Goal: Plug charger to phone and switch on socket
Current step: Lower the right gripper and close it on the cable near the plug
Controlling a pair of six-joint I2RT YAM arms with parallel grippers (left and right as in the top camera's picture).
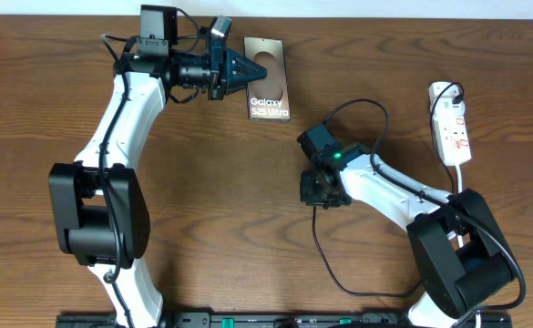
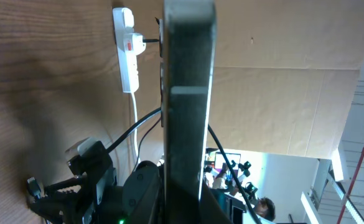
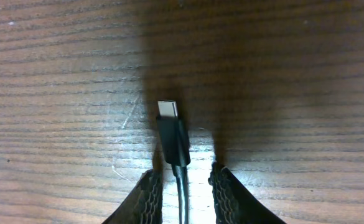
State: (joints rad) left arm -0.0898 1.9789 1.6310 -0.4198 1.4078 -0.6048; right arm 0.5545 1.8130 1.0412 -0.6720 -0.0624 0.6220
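On the surface, mid-right — charger plug (image 3: 171,130) lies inside right pincer (image 3: 184,179), narrow, not touching it | left pincer (image 1: 239,73) clamps phone (image 1: 271,93) | risk: off-centre closing may twist plug — missed port.

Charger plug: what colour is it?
The charger plug is black with a silvery metal tip; it shows best in the right wrist view.

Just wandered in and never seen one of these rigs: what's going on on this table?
Two robot arms are working together. The left gripper is shut on the edge of the Galaxy phone. The right gripper straddles the charger lying on the table, fingers open either side just behind its plug tip. Nothing is plugged into the phone yet; the white power strip lies untouched.
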